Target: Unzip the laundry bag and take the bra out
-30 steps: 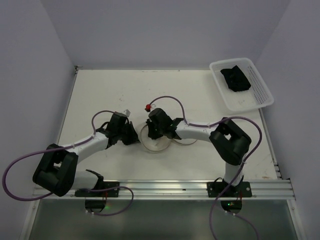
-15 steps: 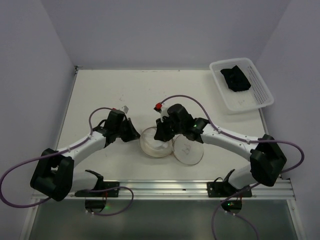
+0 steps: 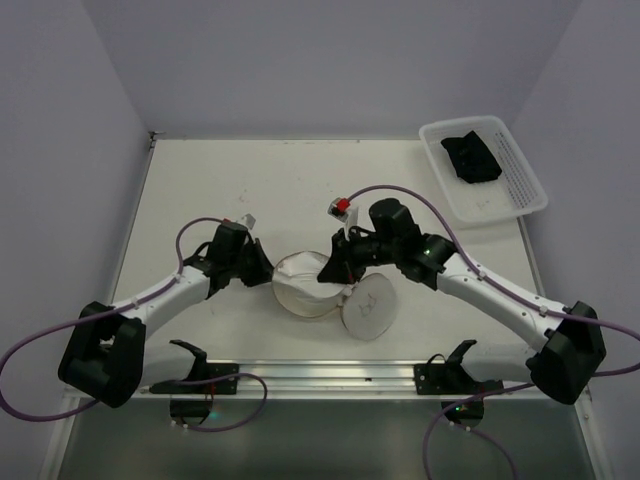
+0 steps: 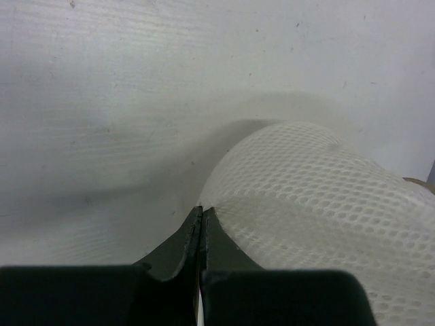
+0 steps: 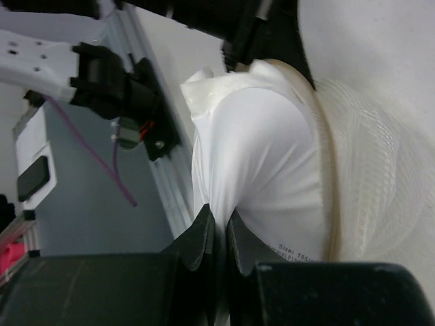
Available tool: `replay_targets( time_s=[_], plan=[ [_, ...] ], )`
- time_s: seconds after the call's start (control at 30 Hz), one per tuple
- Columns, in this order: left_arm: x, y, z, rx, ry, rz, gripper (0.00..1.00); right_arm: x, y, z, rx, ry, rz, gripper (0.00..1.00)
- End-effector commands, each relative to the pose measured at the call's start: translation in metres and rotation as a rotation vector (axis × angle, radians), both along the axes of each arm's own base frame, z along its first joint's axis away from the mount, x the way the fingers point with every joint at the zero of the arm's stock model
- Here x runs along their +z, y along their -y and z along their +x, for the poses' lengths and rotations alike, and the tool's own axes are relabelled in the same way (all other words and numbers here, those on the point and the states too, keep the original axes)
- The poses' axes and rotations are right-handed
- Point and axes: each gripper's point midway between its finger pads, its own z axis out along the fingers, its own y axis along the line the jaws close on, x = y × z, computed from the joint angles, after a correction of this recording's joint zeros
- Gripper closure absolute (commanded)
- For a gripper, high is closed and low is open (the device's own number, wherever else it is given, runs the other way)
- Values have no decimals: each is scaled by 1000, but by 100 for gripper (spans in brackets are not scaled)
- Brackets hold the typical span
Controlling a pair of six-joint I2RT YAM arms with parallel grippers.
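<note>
The laundry bag (image 3: 300,290) lies unzipped at the middle of the worktop (image 3: 230,180). The left claw (image 4: 202,212) is clamped on its 9 o'clock rim. The right claw (image 5: 217,216) grips a white garment (image 5: 258,156), likely the bra. I would draw it out slowly, with the left claw anchoring.

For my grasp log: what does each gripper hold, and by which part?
The left gripper pinches the laundry bag by its mesh edge; the right gripper pinches white fabric at the bag's opening, by a fold.

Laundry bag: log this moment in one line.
laundry bag: unzipped, flap open | left fingers: shut on its mesh edge | right fingers: shut on white bra, partly out
</note>
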Motion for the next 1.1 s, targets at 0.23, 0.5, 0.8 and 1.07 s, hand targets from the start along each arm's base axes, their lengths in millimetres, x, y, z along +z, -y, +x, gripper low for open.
replay_targets(
  time_s=[0.23, 0.5, 0.8, 1.07],
  plan=[
    [-16, -11, -3, 37, -14, 30, 100, 176, -3, -33, 177, 170, 441, 100],
    [-19, -13, -13, 60, -17, 2, 100, 225, 41, 45, -299, 299, 405, 100],
    [-20, -15, -20, 58, -15, -4, 100, 191, 223, 171, -1119, 329, 96, 100],
    [-16, -16, -26, 65, -11, -15, 100, 145, 382, 230, -1651, 250, -71, 100]
  ],
)
